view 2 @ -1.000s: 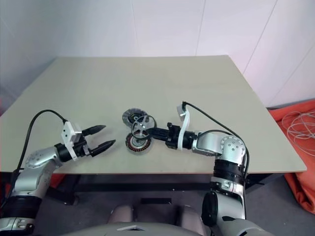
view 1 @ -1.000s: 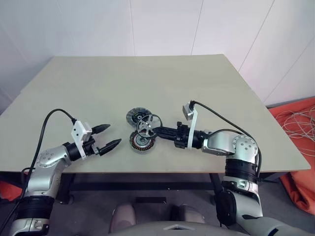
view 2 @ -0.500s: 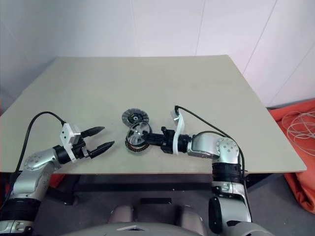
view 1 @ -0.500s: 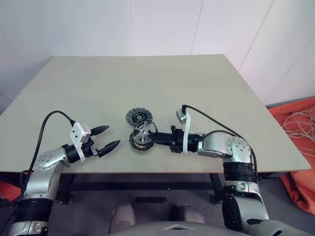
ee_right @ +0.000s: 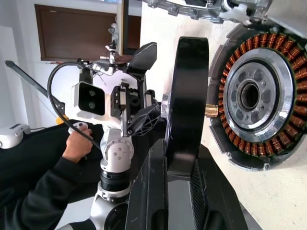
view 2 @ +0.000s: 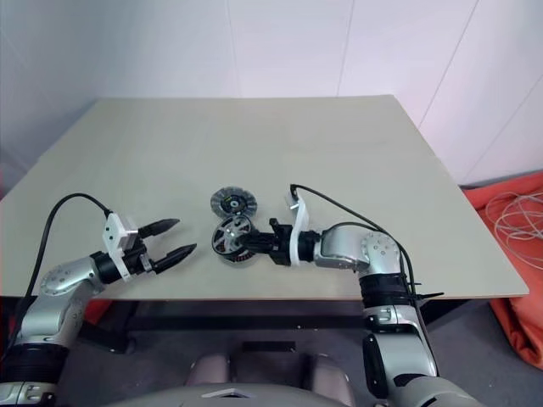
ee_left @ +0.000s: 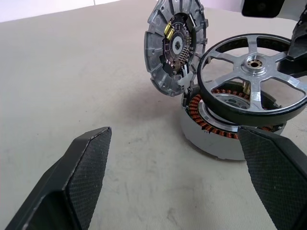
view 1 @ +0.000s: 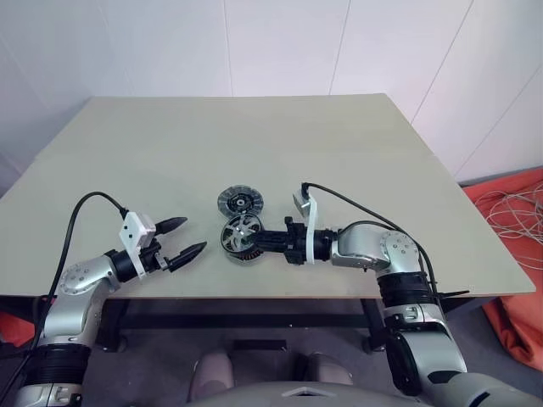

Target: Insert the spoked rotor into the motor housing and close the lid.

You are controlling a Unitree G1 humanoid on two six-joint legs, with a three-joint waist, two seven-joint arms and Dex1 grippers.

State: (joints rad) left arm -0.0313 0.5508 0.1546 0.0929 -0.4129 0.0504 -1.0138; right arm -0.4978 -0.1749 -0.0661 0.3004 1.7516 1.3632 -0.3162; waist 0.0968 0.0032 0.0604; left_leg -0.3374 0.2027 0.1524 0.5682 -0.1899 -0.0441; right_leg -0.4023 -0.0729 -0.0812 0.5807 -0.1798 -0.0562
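My right gripper is shut on the spoked rotor, a dark-rimmed wheel with silver spokes and a centre hub. The gripper pinches the rotor's rim. The rotor hangs tilted right over the motor housing, a grey cup with copper windings, and its lower edge is at the cup's mouth. The lid, a ribbed grey disc with a dark centre, sits just behind the housing. My left gripper is open and empty, a short way left of the housing.
The beige table has bare room all around the parts, and its front edge runs close below both grippers. An orange cloth with cables lies on the floor to the right. In the right wrist view, a person's hand holds a controller beyond the table.
My right gripper has carried the rotor left and down, from beside the housing to over its mouth, and rolled it flatter. The left gripper has stayed still and open.
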